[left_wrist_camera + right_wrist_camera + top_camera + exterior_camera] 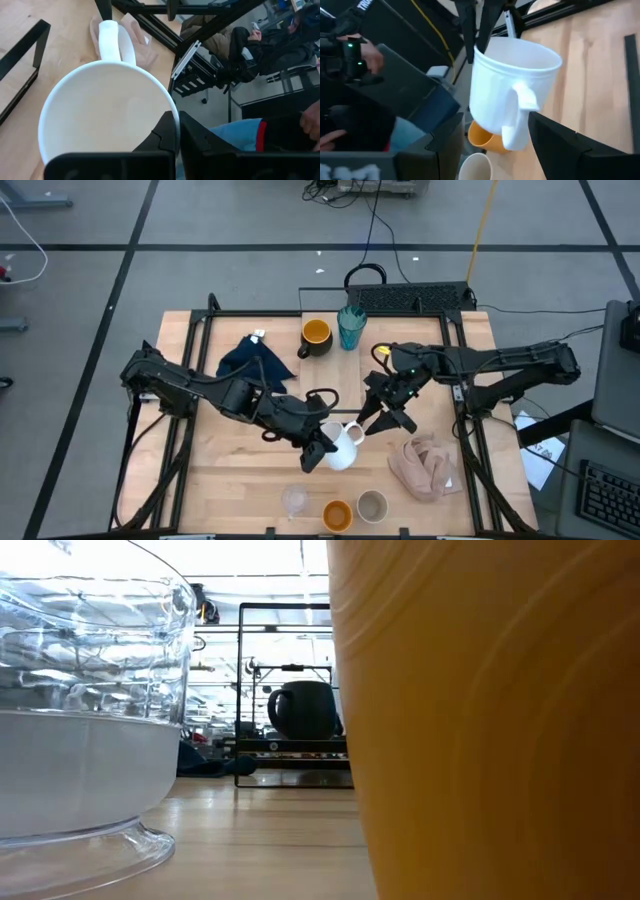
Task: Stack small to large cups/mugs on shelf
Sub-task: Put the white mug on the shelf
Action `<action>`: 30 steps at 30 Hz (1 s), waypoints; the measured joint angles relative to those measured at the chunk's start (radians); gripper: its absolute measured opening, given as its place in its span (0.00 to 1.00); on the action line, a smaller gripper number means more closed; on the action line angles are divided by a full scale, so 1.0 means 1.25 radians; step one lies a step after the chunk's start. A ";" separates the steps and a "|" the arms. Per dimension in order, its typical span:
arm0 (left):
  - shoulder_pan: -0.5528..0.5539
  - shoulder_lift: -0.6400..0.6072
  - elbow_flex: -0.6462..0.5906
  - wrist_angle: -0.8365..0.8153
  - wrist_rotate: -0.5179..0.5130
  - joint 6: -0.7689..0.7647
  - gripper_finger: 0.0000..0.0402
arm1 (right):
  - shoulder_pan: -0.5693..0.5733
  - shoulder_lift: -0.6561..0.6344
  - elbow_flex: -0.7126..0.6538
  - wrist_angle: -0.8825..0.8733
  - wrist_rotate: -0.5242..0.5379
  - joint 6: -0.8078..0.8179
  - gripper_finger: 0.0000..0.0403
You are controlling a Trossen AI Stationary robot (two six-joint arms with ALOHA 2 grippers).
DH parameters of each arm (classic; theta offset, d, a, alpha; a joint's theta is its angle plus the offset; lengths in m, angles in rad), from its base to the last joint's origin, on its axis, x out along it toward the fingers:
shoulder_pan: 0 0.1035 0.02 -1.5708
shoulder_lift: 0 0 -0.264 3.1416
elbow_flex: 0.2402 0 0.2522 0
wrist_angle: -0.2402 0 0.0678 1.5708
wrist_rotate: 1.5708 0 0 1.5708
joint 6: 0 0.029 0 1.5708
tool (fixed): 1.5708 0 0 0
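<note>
The white mug (343, 448) hangs above the table's middle with my left gripper (324, 453) shut on its rim. Its handle (519, 116) points toward my right gripper (495, 146), which is open. That gripper's two fingers stand on either side of the handle, apart from it. The black mug (315, 337) and the teal tumbler (351, 328) stand at the far middle; in the low view the black mug (305, 710) stands on the shelf (300, 746). The clear glass (294, 500), orange cup (337, 514) and grey-beige cup (372, 506) stand in a row at the near edge. My left gripper pinches the mug's rim (170, 116) about a quarter of the way round from the handle, one finger inside the mug and one outside. The fingers (476, 30) slant down onto the rim from the table's left. The mug is lifted clear of the table and tilted.
A dark navy cloth (250, 360) lies at the far left and a pink-beige cloth (425, 465) at the near right. A black frame (200, 320) borders the table. A person's hand (370, 56) shows beyond the table.
</note>
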 joint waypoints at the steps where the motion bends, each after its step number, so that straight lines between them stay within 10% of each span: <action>1: 0.000 0.000 0.000 0.000 0.000 0.005 0.01 | -0.002 0.004 0.000 -0.001 -0.004 0.002 0.53; 21: -0.002 0.000 0.000 0.002 0.008 0.045 0.01 | -0.015 0.060 0.000 -0.019 -0.032 0.001 0.52; 30: -0.002 0.000 0.000 0.002 0.015 0.053 0.01 | -0.018 0.060 -0.001 0.030 -0.066 0.029 0.37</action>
